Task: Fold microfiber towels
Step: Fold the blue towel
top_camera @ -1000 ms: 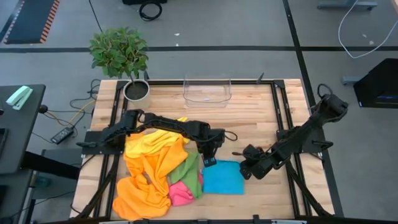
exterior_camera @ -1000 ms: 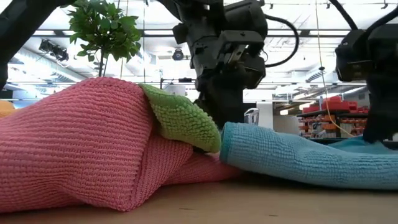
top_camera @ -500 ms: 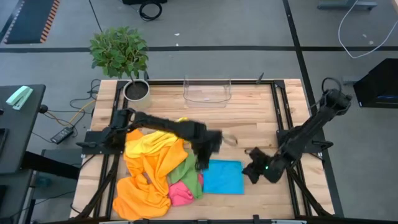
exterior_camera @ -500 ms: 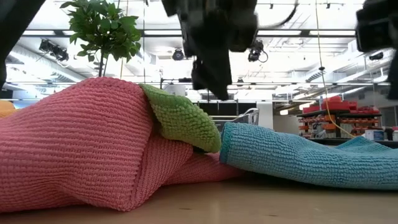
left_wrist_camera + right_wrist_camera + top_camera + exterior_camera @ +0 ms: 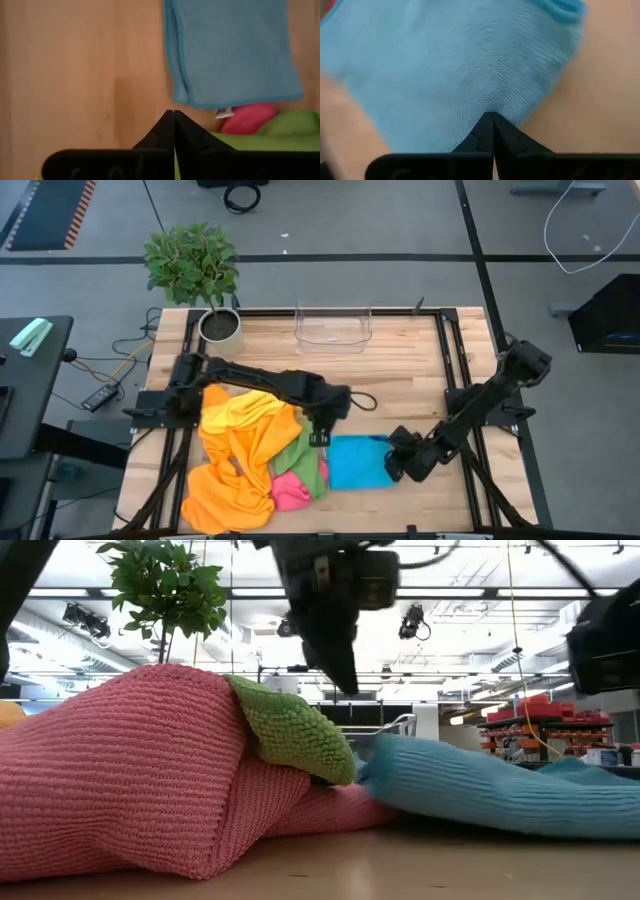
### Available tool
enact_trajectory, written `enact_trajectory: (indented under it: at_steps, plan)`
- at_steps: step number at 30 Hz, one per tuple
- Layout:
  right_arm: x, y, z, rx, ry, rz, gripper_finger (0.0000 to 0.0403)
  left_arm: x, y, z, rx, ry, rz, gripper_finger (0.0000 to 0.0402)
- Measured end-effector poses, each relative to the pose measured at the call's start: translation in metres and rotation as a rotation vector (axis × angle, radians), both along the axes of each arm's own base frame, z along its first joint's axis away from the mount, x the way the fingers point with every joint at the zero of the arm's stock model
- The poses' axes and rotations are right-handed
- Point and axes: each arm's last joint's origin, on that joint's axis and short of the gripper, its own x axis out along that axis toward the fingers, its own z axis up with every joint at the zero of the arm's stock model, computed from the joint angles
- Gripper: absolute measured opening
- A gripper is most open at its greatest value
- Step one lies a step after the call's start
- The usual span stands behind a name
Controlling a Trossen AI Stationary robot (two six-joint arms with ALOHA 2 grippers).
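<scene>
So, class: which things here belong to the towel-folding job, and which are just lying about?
Job:
- blue towel
- orange towels
- yellow towel
- green towel
- pink towel

Lying about:
- clear plastic bin
- potted plant

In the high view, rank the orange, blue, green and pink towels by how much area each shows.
Largest to smallest as seen from above:
1. Orange towels, heaped together
2. Blue towel
3. Green towel
4. Pink towel
Green and pink are partly buried in the pile, so only their visible patches are ranked.
</scene>
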Motion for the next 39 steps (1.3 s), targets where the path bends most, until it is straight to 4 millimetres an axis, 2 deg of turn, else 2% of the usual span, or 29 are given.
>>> enact_trajectory:
  at_steps: [5,10,14,17,19,22,27,30,34,39]
  plan:
    - [-0.006,-0.048,0.019,-0.137,0.144,-0.056,0.0002,-0.046,0.025,-0.022,-0.077,-0.059,0.095,0.0006]
    - [-0.007,-0.098,0.037,-0.197,0.22,-0.1,0.0002,-0.084,0.043,-0.031,-0.14,-0.145,0.162,0.0004]
    - [-0.004,-0.13,0.05,-0.168,0.176,-0.156,0.0001,-0.094,0.047,-0.024,-0.131,-0.223,0.133,0.0005]
    - [-0.006,-0.142,0.062,-0.096,0.123,-0.191,0.0001,-0.092,0.047,-0.027,-0.102,-0.27,0.088,0.0004]
    - [-0.005,-0.139,0.072,-0.038,0.066,-0.194,0.0001,-0.085,0.047,-0.027,-0.089,-0.355,0.061,0.0004]
    - [-0.002,-0.119,0.081,0.035,0.013,-0.188,0.0001,-0.073,0.049,-0.034,-0.107,-0.424,0.029,0.0003]
    - [-0.004,-0.075,0.072,0.114,0.03,-0.204,0.0001,-0.039,0.048,-0.045,-0.152,-0.512,-0.021,0.0003]
    - [-0.006,-0.054,0.059,0.113,0.07,-0.215,0.0,-0.014,0.042,-0.057,-0.185,-0.477,-0.069,0.0002]
    - [-0.011,-0.04,0.046,0.079,0.126,-0.227,0.0,0.017,0.034,-0.068,-0.186,-0.429,-0.103,0.0002]
    - [-0.017,-0.031,0.041,0.051,0.149,-0.176,0.0,0.037,0.029,-0.09,-0.152,-0.295,-0.102,0.0002]
